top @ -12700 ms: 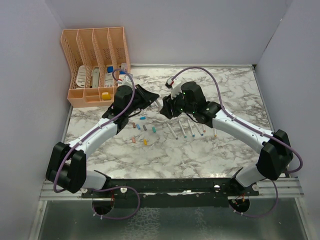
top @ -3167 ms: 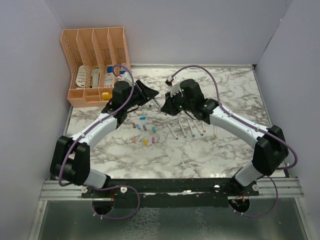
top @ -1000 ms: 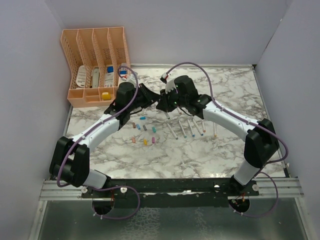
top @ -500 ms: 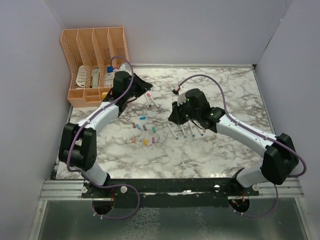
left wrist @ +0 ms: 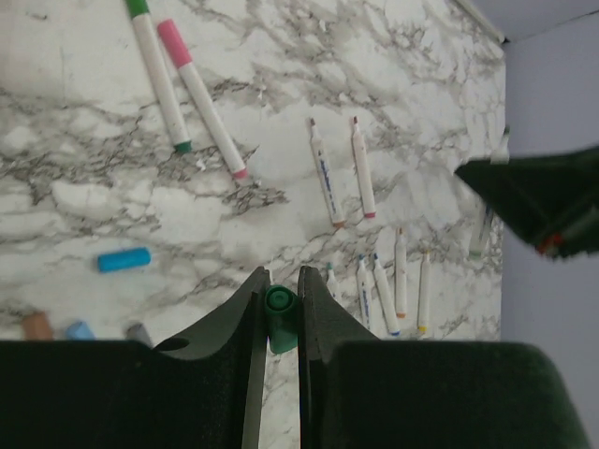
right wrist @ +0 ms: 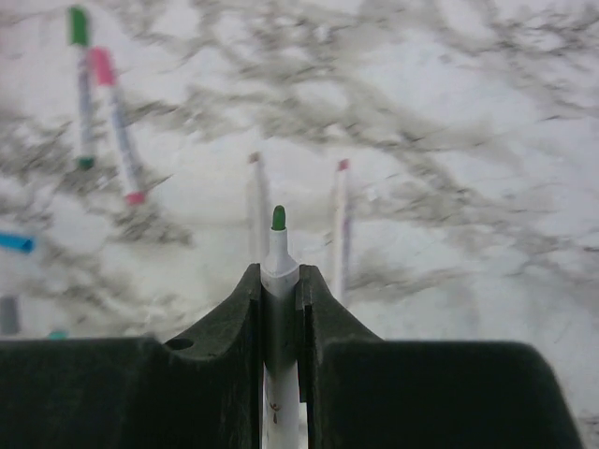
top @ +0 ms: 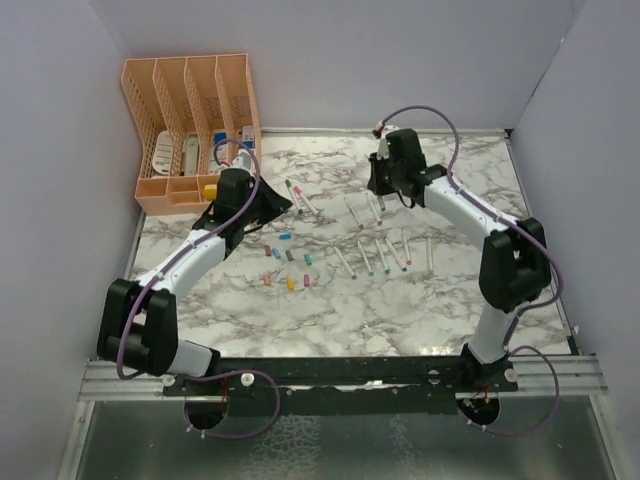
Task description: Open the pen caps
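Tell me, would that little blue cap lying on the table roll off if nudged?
Probably: the blue cap is a short round cylinder lying on its side, so a sideways nudge would likely roll it. The left gripper pinches a similar green cap undented, suggesting stiff plastic.

Legible text, labels, numbers: none. Pens (left wrist: 324,173) lying on the surface (left wrist: 112,206): fine dark print along barrels, too small to read. Held pen (right wrist: 278,257), right pincer (right wrist: 279,276): faint mark low on barrel, illegible.

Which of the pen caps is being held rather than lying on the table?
The green cap, pinched in the left gripper's jaws; the blue cap and the rest lie loose.
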### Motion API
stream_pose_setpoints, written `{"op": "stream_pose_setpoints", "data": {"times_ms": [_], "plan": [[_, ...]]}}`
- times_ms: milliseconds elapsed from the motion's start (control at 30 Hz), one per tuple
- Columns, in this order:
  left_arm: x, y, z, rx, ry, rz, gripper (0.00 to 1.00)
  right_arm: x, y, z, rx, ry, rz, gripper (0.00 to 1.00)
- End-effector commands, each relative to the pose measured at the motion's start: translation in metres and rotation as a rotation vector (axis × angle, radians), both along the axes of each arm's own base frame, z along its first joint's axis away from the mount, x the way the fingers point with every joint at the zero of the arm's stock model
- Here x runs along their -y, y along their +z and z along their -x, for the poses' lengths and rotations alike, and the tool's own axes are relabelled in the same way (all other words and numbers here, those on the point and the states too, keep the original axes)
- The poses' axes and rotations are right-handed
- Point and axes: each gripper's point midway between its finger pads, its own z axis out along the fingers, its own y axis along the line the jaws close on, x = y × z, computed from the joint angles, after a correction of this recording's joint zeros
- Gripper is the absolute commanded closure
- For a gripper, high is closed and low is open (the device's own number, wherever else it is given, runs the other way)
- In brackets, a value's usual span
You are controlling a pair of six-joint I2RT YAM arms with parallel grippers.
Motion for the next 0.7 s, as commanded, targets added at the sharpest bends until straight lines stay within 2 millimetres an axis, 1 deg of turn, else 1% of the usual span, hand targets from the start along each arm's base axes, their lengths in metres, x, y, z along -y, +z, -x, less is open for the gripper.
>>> {"op": "stream_pose_setpoints", "data": {"times_ms": [0, 67, 133, 267, 300, 367, 467, 567, 667], "plan": [[-0.011, -0.011, 0.049, -0.048, -0.071, -0.091, 1.0, 0.044, -0.021, -0.066, 0.012, -0.103, 0.095, 0.99], [-0.019, -0.021, 0.067, -0.072, -0.079, -0.133, 1.0, 0.049, -0.035, -0.082, 0.003, -0.107, 0.12, 0.99], [-0.029, -0.03, 0.081, -0.099, -0.069, -0.169, 1.0, 0.056, -0.046, -0.095, -0.006, -0.114, 0.14, 0.99], [-0.04, -0.047, 0.105, -0.15, -0.074, -0.214, 1.0, 0.066, -0.068, -0.106, -0.036, -0.125, 0.138, 0.99], [-0.041, -0.05, 0.11, -0.16, -0.075, -0.218, 1.0, 0.069, -0.076, -0.107, -0.049, -0.127, 0.14, 0.99], [-0.043, -0.057, 0.117, -0.176, -0.076, -0.22, 1.0, 0.073, -0.085, -0.107, -0.066, -0.13, 0.14, 0.99], [-0.045, -0.068, 0.125, -0.201, -0.081, -0.228, 1.0, 0.073, -0.097, -0.103, -0.087, -0.12, 0.137, 0.99], [-0.046, -0.076, 0.129, -0.222, -0.088, -0.233, 1.0, 0.073, -0.11, -0.097, -0.113, -0.114, 0.137, 0.99], [-0.045, -0.079, 0.13, -0.23, -0.098, -0.243, 1.0, 0.073, -0.12, -0.09, -0.136, -0.112, 0.135, 0.99]]}}
